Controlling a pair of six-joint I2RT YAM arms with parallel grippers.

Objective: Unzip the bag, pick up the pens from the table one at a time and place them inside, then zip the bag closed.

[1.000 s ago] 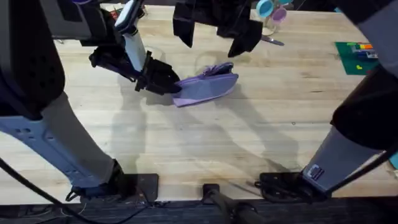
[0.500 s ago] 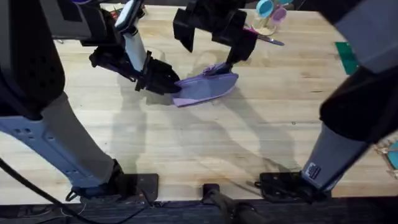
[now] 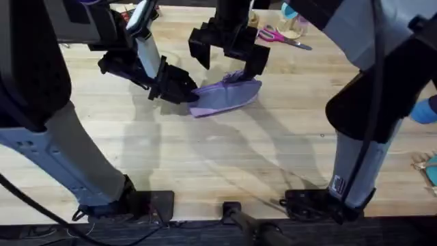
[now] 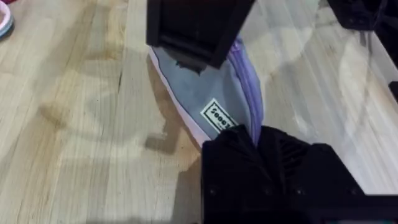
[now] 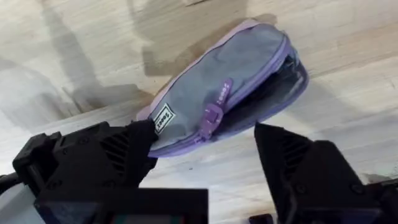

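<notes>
The lilac pencil pouch (image 3: 225, 98) is held up off the tabletop (image 3: 273, 157), its zipper part open at the far end, the pull tab (image 5: 213, 112) partway along. The left gripper (image 3: 186, 91) has its fingers clamped on the pouch's near end, likely anchoring it so the zipper can be drawn against tension. The right gripper (image 3: 229, 53) hovers just above the pouch with fingers spread apart, straddling the zipper line, seemingly lined up to take the tab. Scissors (image 3: 276, 36) lie well beyond.
</notes>
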